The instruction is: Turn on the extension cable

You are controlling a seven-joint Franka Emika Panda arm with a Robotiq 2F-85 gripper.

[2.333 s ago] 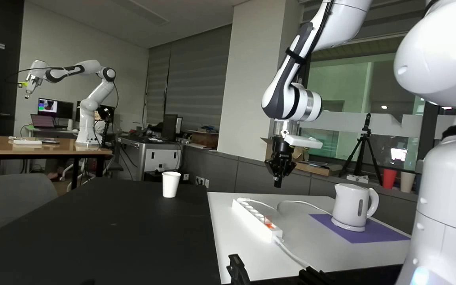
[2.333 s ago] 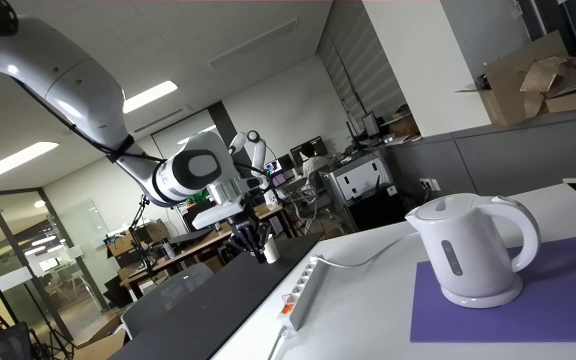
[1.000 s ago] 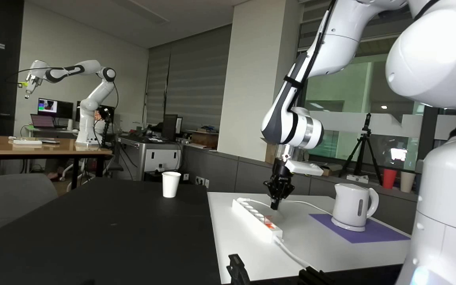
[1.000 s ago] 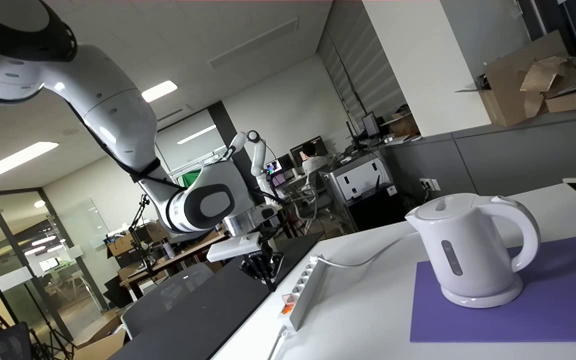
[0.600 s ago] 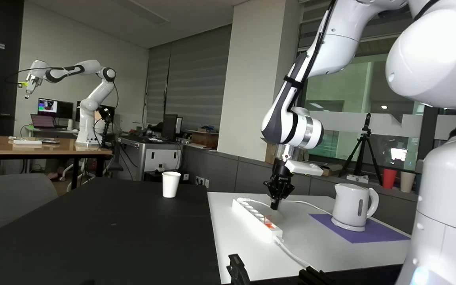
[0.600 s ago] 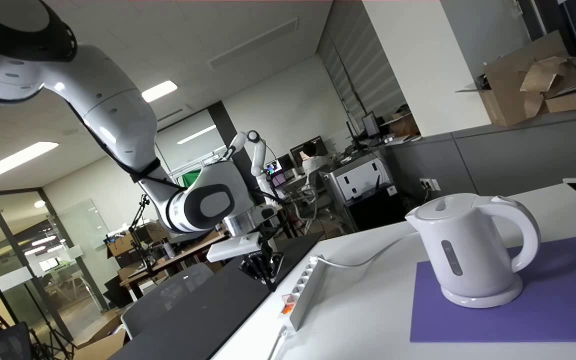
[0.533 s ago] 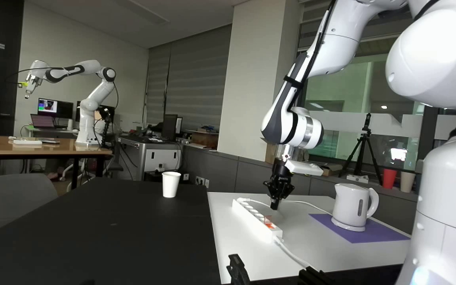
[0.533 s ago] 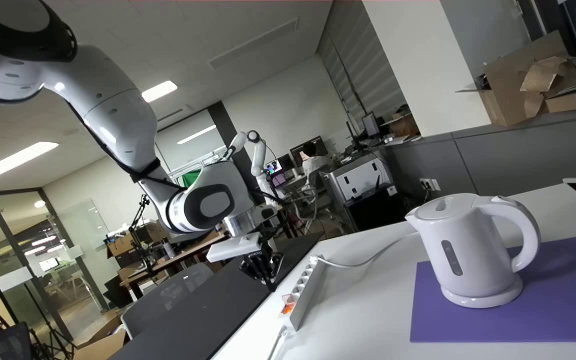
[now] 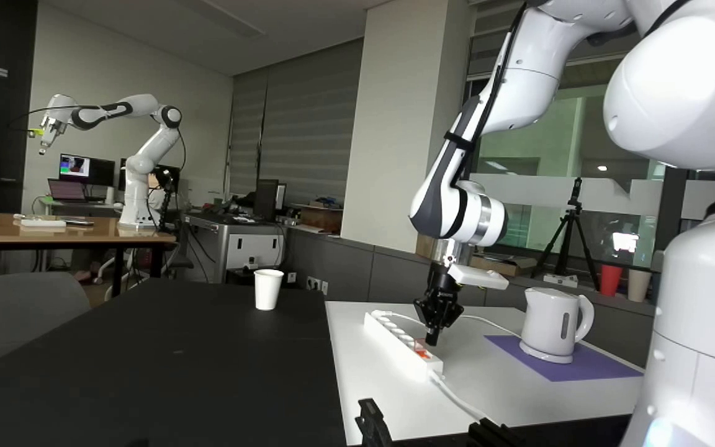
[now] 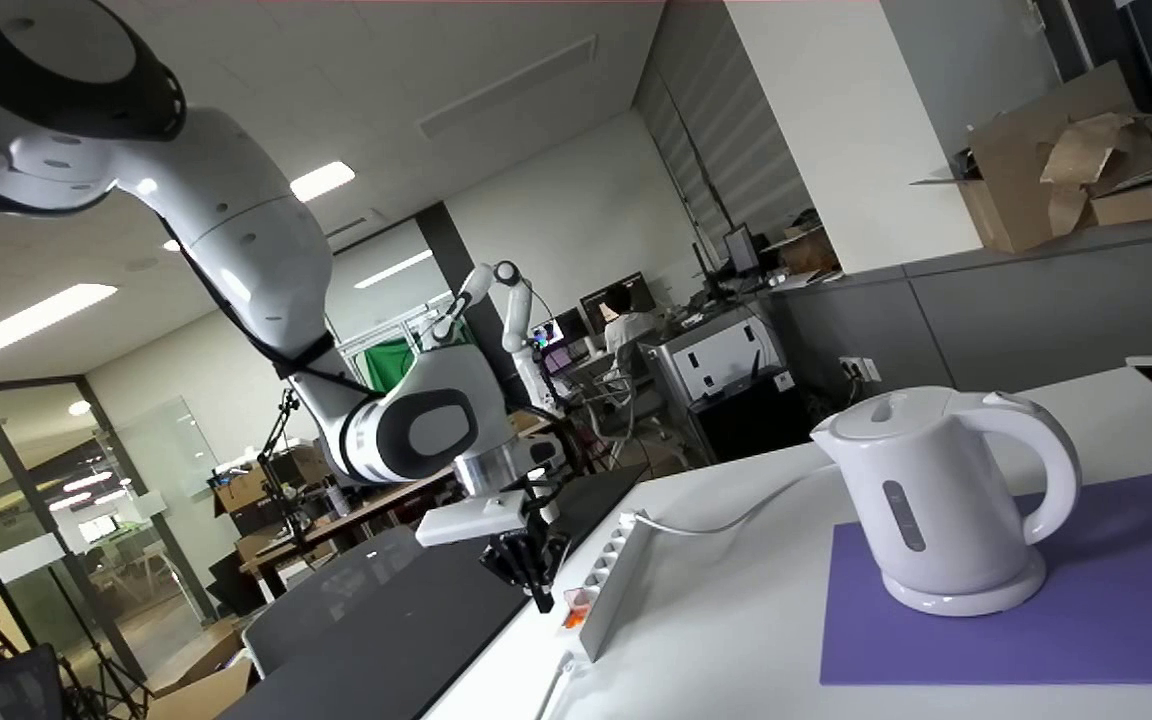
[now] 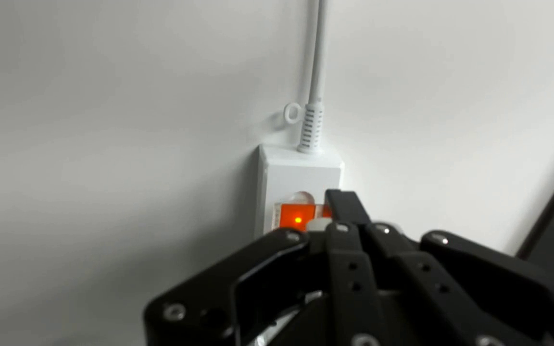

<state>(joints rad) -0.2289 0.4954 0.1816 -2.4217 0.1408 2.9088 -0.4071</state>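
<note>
White extension cable (image 9: 396,346), diagonal, switch end (image 9: 422,353) foremost

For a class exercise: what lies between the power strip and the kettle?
In an exterior view: white tabletop and a white cord, then some purple mat.

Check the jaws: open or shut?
Shut: the black fingers lie side by side in the wrist view and form one narrow tip in both exterior views.

1 long flat white power strip (image 10: 619,592), 1 small red-orange switch (image 11: 297,216), 1 white jug-shaped kettle (image 10: 951,500), 1 flat rectangular purple mat (image 10: 1116,625), 1 white paper cup (image 9: 268,290). 2 white jointed robot arms (image 9: 528,90) in here, 1 black gripper (image 9: 432,338).
</note>
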